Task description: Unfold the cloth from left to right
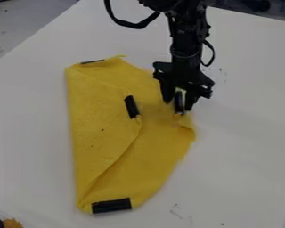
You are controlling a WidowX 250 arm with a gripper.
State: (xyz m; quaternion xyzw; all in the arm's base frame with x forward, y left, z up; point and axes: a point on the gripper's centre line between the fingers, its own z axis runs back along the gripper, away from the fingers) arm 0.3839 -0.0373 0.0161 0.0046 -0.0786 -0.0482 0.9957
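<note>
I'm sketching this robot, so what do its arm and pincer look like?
The arm is black and jointed, with black cables looping out on both sides. The pincer is also black, its broad, angular body flaring wider than the wrist.

Soft, diffuse light of moderate brightness spreads over the smooth white tabletop (246, 156); faint, soft-edged shading dulls its right side, and the background at the upper right is dark.

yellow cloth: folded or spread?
Partly folded: on the yellow fabric cloth, a flap lies over the image-left part, its free edge slanting toward the bottom.
</note>
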